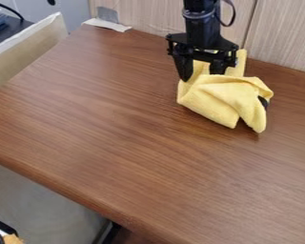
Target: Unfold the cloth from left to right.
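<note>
The yellow cloth (222, 97) is bunched on the table (104, 124), right of the middle. The hand (202, 76) is spread above its far folds, though one tip seems partly hidden. Only the top layer's left edge should be pinched, then drawn low rightward without the bundle being dragged.

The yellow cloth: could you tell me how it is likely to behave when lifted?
The yellow cloth is probably floppy, as it lies in soft, bunched folds. It is likely light, since it looks like thin fabric. Its loose corner near the front would probably droop rather than hold its shape.
</note>
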Robot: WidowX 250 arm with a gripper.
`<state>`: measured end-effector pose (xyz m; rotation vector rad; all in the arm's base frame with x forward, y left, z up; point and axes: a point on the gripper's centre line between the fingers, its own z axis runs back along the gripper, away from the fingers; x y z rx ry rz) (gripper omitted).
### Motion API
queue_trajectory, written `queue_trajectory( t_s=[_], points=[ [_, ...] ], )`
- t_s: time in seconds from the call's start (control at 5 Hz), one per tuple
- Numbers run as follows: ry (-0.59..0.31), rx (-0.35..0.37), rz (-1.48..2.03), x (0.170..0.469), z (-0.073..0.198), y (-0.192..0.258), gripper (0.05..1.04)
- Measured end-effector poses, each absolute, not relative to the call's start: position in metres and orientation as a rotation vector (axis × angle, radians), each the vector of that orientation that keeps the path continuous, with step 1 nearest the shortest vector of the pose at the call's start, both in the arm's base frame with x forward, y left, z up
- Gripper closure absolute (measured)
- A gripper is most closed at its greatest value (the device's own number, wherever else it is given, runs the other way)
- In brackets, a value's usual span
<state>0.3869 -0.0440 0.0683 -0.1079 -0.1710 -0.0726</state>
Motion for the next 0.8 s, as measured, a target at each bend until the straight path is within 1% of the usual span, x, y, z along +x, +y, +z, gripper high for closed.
queue_trajectory(
  t_s=[0.2, 0.4, 0.6, 0.8],
  points=[
    [-0.150, -0.095, -0.092, 0.3860, 0.0648, -0.0485, 0.685],
    [-0.150, -0.092, -0.093, 0.3865, 0.0649, -0.0485, 0.899],
    [-0.148, -0.083, -0.091, 0.3860, 0.0653, -0.0483, 1.005],
    [-0.156, -0.072, -0.072, 0.3814, 0.0642, -0.0441, 1.023]
  ],
)
